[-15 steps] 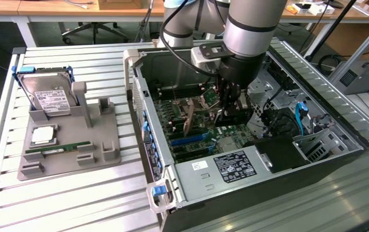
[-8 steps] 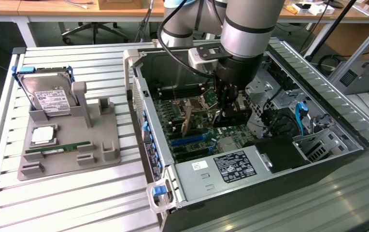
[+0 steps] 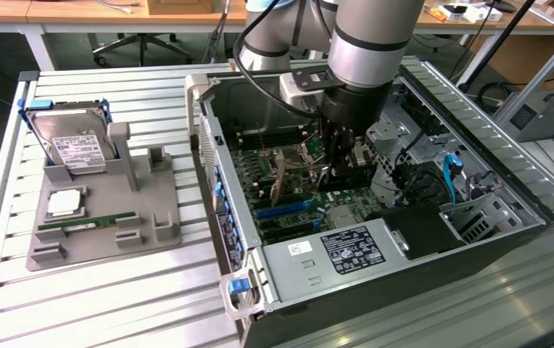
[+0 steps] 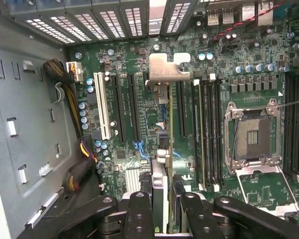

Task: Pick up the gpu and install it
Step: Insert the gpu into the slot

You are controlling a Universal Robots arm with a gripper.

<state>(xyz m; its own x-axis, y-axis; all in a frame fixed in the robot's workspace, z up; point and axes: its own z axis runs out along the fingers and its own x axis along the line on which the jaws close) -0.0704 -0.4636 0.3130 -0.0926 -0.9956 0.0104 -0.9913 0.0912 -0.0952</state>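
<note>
Claw [image 4: 162, 199] gripping gpu [image 4: 165, 144] edge-on above motherboard [image 4: 224, 74], card's faces hidden

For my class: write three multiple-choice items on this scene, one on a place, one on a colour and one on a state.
1. Where is the gpu?
A. on a chair
B. inside the open computer case, over the motherboard
C. on the floor

2. What colour is the one light slot among the dark ones?
A. white
B. red
C. yellow

3. How is the end effector?
A. open and empty
B. shut on nothing
C. shut on the gpu

Key:
1. B, the card stands edge-on above the board.
2. A, it is plainly white.
3. C, a finger sits on each side of the card.
</note>
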